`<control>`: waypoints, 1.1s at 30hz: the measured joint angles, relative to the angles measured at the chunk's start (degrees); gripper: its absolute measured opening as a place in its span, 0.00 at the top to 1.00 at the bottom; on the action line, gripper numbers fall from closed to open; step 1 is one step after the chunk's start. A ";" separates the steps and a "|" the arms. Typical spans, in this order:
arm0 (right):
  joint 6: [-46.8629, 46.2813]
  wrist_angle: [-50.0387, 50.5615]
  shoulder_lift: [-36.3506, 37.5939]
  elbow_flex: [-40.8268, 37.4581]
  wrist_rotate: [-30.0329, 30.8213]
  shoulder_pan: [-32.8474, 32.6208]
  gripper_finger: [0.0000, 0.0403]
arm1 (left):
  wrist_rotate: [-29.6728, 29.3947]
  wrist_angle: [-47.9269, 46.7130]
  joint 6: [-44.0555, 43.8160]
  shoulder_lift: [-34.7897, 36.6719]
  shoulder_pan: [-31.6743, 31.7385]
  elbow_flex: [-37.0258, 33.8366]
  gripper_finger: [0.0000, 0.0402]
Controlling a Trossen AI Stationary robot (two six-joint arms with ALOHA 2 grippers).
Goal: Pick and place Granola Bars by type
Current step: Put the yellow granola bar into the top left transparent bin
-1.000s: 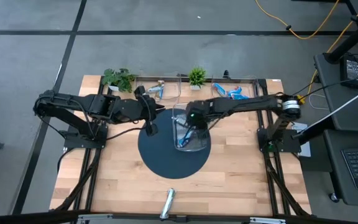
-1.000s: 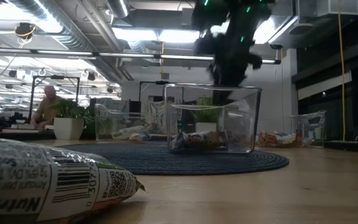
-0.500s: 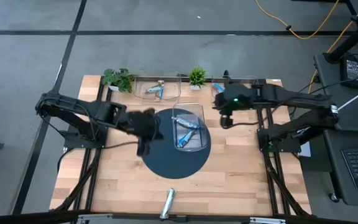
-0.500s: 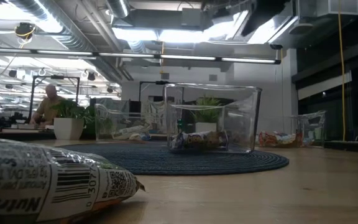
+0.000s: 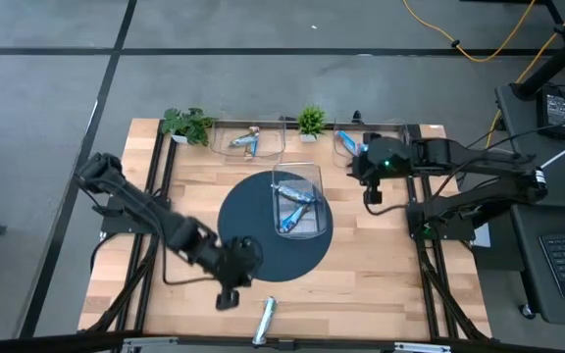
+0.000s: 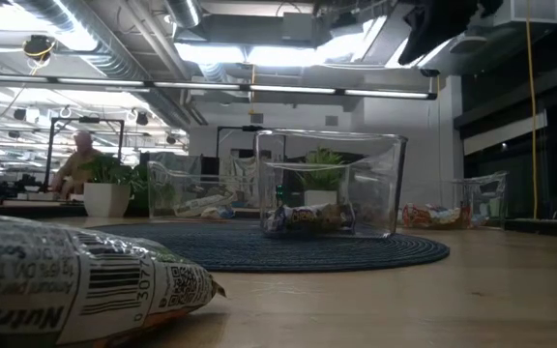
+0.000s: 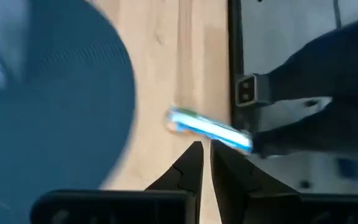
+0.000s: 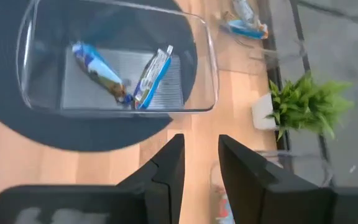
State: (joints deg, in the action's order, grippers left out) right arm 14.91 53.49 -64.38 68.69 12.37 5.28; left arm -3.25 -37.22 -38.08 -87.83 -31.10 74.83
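High view: left end effector over pale wood counter, beside a silvery bar.
Its fingers nearly meet, holding nothing; the crinkly wrapped bar lies just ahead. Right end effector, slightly parted, hangs near a clear bin of two blue bars on a round dark mat.

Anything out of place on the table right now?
One silvery granola bar lies alone on bare wood at the table's front edge, outside every bin. The left gripper hovers beside it, fingers nearly shut; the right gripper is empty.
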 joint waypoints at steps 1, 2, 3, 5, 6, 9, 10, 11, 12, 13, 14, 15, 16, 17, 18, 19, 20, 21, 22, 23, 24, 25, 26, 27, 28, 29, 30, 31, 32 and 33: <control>1.79 -0.42 0.00 -0.53 -0.03 0.00 0.75 | 0.01 0.23 -4.22 -1.03 -0.98 0.00 0.94; 3.48 -0.99 0.00 -1.11 -0.14 0.00 0.75 | 0.04 0.25 -8.50 -2.00 -1.94 0.00 0.94; 4.68 -1.79 0.00 -1.73 -0.27 0.00 0.75 | 0.14 0.36 -12.62 -3.07 -2.77 0.00 0.94; 6.48 -4.11 0.00 -2.95 -0.40 0.00 0.75 | 0.45 2.38 -20.15 -5.17 -4.21 0.00 0.94; 7.20 -5.19 0.00 -3.47 -0.40 0.00 0.75 | 0.47 3.53 -23.11 -6.20 -4.99 0.00 0.94; 9.99 -8.38 0.00 -4.71 -0.52 0.02 0.75 | 0.17 9.60 -29.81 -9.31 -6.46 0.00 0.92; 11.07 -9.50 0.02 -5.05 -0.76 0.02 0.75 | -0.10 11.19 -31.92 -10.33 -6.83 0.00 0.91; 12.29 -10.58 0.02 -5.35 -1.21 0.04 0.75 | -0.49 12.93 -34.08 -11.31 -7.10 0.00 0.91; 13.07 -11.19 0.00 -5.38 -1.68 0.11 0.75 | -1.02 14.81 -36.21 -12.26 -7.25 0.00 0.89; 13.98 -11.87 0.00 -5.40 -2.02 0.24 0.75 | -1.52 16.35 -38.03 -13.17 -7.33 0.00 0.88; 14.58 -12.79 0.02 -5.40 -2.19 0.32 0.75 | -2.09 17.71 -39.54 -13.97 -7.49 0.00 0.87; 15.47 -13.52 0.02 -5.39 -2.77 0.47 0.75 | -2.52 19.38 -40.51 -14.73 -7.55 0.00 0.85; 16.22 -14.01 0.02 -5.40 -3.49 0.71 0.75 | -3.15 20.89 -41.30 -15.44 -7.72 0.00 0.82; 17.10 -14.17 0.04 -5.40 -3.71 0.91 0.75 | -3.60 22.44 -41.94 -16.09 -7.80 0.00 0.80; 17.84 -14.36 0.12 -5.40 -4.14 1.08 0.75 | -3.84 23.95 -42.36 -16.78 -7.82 0.00 0.77; 18.39 -14.37 0.19 -5.40 -4.57 1.32 0.75 | -4.21 24.92 -42.67 -17.47 -7.86 0.00 0.74; 18.77 -14.35 0.22 -5.40 -4.81 1.58 0.75 | -4.27 25.68 -42.95 -18.09 -7.86 0.00 0.71; 19.05 -14.33 0.22 -5.39 -5.10 1.74 0.75 | -4.29 26.49 -43.38 -18.67 -7.87 0.00 0.67; 19.31 -14.08 0.22 -5.40 -5.51 1.90 0.75 | -4.32 26.76 -43.89 -19.09 -7.86 0.00 0.64; 19.70 -13.77 0.28 -5.40 -5.94 2.09 0.75 | -4.33 26.75 -44.39 -19.50 -7.85 0.00 0.61; 19.93 -13.49 0.37 -5.40 -6.42 2.12 0.75 | -4.33 26.78 -44.99 -19.95 -7.82 0.00 0.57; 20.06 -13.15 0.44 -5.40 -6.50 2.12 0.75 | -4.29 26.67 -45.31 -20.33 -7.82 0.00 0.54; 20.10 -12.65 0.44 -5.40 -6.50 2.12 0.75 | -4.28 26.52 -45.38 -20.65 -7.82 0.00 0.51; 20.10 -12.09 0.44 -5.40 -6.52 2.12 0.75 | -4.25 26.58 -45.35 -20.92 -7.82 0.00 0.48; 20.12 -11.53 0.42 -5.40 -6.54 2.12 0.75 | -4.25 26.78 -45.44 -21.04 -7.80 0.00 0.46; 20.16 -11.07 0.42 -5.40 -6.54 2.12 0.75 | -4.31 26.66 -45.67 -21.12 -7.77 0.00 0.43; 20.25 -10.72 0.42 -5.40 -6.54 2.12 0.75 | -4.32 26.67 -45.80 -21.32 -7.77 0.00 0.41; 20.27 -10.47 0.42 -5.40 -6.56 2.12 0.75 | -4.32 26.69 -45.81 -21.63 -7.77 0.00 0.40; 20.25 -10.26 0.42 -5.40 -6.56 2.12 0.75 | -4.30 26.58 -45.81 -21.91 -7.75 0.00 0.38; 20.23 -10.05 0.42 -5.40 -6.56 2.12 0.75 | -4.31 26.32 -45.81 -22.15 -7.75 0.00 0.37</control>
State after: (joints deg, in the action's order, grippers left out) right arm 35.14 43.43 -63.96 63.29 5.80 7.40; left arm -7.56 -10.89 -83.90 -109.98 -38.85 74.83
